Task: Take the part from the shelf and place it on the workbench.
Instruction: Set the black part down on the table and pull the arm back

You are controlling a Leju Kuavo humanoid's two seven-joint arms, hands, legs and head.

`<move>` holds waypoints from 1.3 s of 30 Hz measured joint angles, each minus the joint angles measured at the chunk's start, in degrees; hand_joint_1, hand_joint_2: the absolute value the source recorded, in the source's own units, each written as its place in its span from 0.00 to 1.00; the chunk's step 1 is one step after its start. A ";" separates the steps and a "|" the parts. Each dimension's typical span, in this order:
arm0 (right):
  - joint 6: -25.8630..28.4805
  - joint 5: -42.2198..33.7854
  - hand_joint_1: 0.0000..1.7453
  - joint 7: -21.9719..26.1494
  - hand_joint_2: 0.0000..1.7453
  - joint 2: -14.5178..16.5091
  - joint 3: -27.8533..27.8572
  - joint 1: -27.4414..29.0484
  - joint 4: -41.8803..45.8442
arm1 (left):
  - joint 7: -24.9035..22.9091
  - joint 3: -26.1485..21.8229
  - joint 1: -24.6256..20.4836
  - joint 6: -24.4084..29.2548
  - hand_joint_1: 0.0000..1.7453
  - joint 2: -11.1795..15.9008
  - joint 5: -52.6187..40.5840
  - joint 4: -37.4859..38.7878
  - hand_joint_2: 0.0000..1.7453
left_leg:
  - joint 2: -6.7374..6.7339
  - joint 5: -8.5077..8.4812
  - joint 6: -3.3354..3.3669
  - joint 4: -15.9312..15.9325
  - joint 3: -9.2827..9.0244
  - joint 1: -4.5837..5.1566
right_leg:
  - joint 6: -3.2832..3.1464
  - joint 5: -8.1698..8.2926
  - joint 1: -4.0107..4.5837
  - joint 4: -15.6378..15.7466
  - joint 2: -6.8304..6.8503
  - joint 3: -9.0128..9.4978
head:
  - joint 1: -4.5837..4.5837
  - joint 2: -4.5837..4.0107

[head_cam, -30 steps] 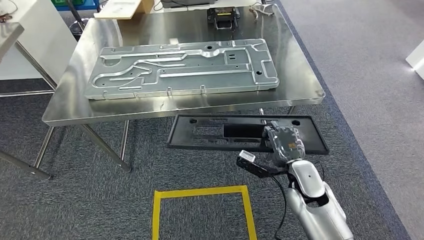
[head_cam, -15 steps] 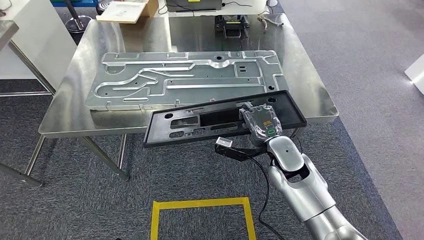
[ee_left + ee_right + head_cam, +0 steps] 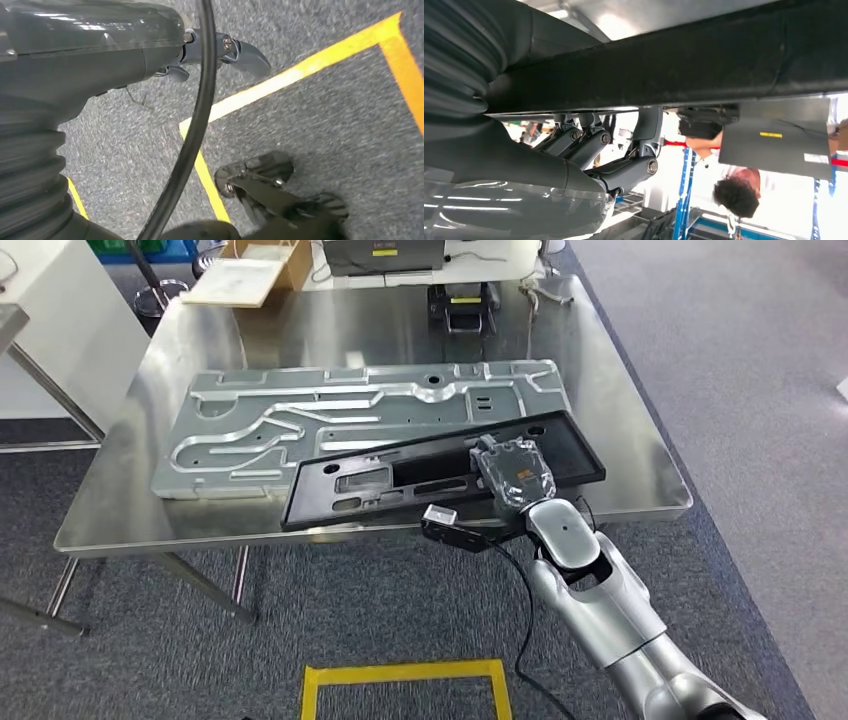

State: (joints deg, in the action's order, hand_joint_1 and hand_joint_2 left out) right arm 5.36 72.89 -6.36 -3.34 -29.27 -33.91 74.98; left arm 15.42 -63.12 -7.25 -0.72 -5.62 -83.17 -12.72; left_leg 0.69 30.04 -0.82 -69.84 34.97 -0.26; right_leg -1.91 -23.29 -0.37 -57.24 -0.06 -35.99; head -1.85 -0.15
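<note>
Right hand (image 3: 515, 473) wrapped round the near edge of the black part (image 3: 440, 475), holding it tight. Held over the front of the shiny workbench (image 3: 640, 455), tipped a little, one long side over the big silver plate (image 3: 300, 420). Cannot tell if touching the plate or just above it. Placing step, still carrying the part forward by the look of it. Next: bring the part further in over the workbench, still held. Might slide or clank if dropped crooked. Left hand (image 3: 100, 45) hanging over the grey floor by the yellow tape (image 3: 300, 70), holding nothing; fingers partly seen, so cannot tell if spread or curled.
</note>
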 joint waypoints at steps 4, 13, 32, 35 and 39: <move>0.14 -0.17 1.00 -0.13 1.00 0.00 -0.51 0.14 -0.63 | -0.25 0.01 0.16 0.09 0.00 0.02 0.16 0.00 1.00 | -0.30 4.47 -0.74 -2.50 5.07 -0.47 | 0.24 -2.50 -0.05 0.02 -0.13 3.13 | -0.01 0.00; 0.99 -0.63 1.00 -0.44 1.00 -0.01 -0.91 -0.22 -1.30 | -0.30 0.03 0.29 -0.01 0.00 0.01 0.37 0.02 1.00 | -0.45 -7.87 2.37 12.30 1.46 -0.19 | 2.81 -5.56 -0.15 -3.26 -0.30 4.78 | 0.01 0.00; 1.93 -1.02 1.00 -0.73 1.00 0.34 -1.46 -1.54 -3.58 | -0.49 0.13 -0.08 0.00 0.00 -0.19 1.03 0.11 1.00 | -0.18 2.64 0.21 -2.53 3.39 0.11 | -0.46 -0.50 0.19 0.75 -0.23 1.46 | 0.08 0.00; 1.93 -1.08 1.00 -0.73 1.00 0.36 -1.63 -1.44 -4.02 | -0.49 0.13 0.01 0.02 0.00 -0.15 1.04 0.11 1.00 | -0.31 0.79 -0.55 -1.03 5.04 -0.52 | 0.04 -2.06 -0.10 0.40 -0.31 3.03 | 0.07 0.00; 1.93 -1.48 1.00 -0.78 1.00 0.42 -1.66 -1.66 -4.60 | -0.34 0.13 0.11 0.23 0.00 -0.13 1.23 0.13 1.00 | -0.36 -7.01 -0.41 10.68 1.74 -0.64 | 1.34 -4.27 -0.31 -0.53 -0.32 4.64 | 0.09 0.00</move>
State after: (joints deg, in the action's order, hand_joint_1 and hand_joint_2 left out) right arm 7.29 71.41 -7.14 -2.92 -30.93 -35.58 70.38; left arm 15.07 -62.99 -7.14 -0.49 -5.75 -81.94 -12.60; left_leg 0.32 23.03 -1.23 -59.16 36.70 -0.91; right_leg -0.56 -27.56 -0.68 -57.77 -0.39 -31.35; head -1.76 -0.15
